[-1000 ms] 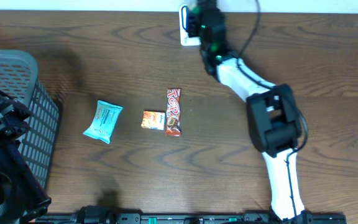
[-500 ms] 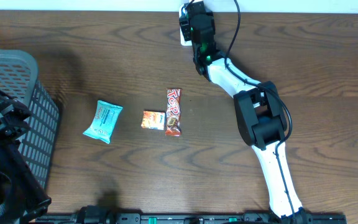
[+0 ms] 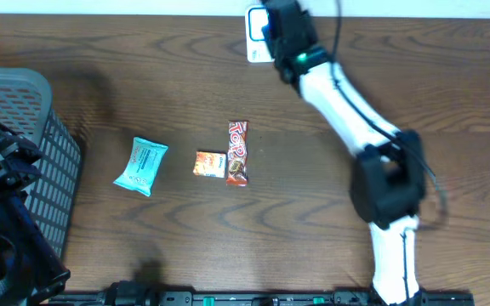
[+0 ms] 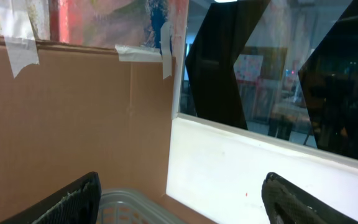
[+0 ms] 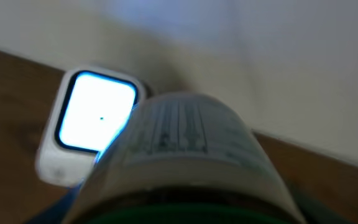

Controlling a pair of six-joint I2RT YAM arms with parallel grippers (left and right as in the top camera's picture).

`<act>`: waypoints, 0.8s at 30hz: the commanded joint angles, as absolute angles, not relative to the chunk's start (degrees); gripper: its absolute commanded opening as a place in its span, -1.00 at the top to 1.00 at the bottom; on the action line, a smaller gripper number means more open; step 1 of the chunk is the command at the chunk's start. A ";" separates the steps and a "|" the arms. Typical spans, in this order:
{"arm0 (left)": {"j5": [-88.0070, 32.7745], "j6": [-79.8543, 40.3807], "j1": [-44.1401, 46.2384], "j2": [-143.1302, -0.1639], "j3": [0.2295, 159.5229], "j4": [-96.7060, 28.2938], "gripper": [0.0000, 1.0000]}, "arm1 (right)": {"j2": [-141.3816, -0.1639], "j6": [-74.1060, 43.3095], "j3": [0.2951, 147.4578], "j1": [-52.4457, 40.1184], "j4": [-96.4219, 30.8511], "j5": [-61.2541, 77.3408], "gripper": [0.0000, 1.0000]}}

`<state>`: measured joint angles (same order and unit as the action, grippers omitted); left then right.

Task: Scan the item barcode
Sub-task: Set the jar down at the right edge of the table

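Observation:
My right gripper (image 3: 282,31) hovers at the table's far edge, shut on the item (image 5: 180,140), a pale cylinder with printed lines on its side and a green end toward the camera. The item fills the right wrist view and hides the fingers. Just left of it stands the white scanner (image 5: 96,113), its window glowing; from overhead the scanner (image 3: 254,44) peeks out beside the gripper. My left gripper (image 4: 180,202) is open and empty, aimed at a wall above the basket.
A grey slatted basket (image 3: 25,109) stands at the left edge, with my left arm over it. Mid-table lie a blue packet (image 3: 141,165), a small orange packet (image 3: 209,164) and a red candy bar (image 3: 237,153).
The right arm swung a little left, then back right, keeping the item by the scanner; its elbow has moved right and toward the front. The left arm has not moved.

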<state>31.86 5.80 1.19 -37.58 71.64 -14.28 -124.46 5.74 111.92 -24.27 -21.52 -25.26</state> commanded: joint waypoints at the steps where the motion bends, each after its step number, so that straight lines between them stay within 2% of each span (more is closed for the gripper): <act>1: 31.99 5.13 1.21 -37.32 71.46 -13.78 -0.66 | -115.92 -2.28 113.58 -20.34 -33.80 -26.92 -0.11; 5: 31.97 5.13 1.21 -37.30 71.46 -13.89 -0.66 | -113.89 -7.97 113.58 -11.66 -53.19 -23.97 -0.18; 10: 31.97 5.13 1.21 -37.30 71.46 -13.89 -0.66 | -115.44 -8.14 113.47 1.28 -65.69 -19.31 -0.26; 17: 31.97 5.10 1.21 -37.30 71.46 -14.00 -0.67 | -118.54 -10.74 113.45 21.91 -69.10 -3.44 -0.19; 24: 27.83 5.10 1.21 -37.30 71.46 -14.09 -0.66 | -126.23 -13.32 113.45 34.96 -68.45 -2.02 -0.22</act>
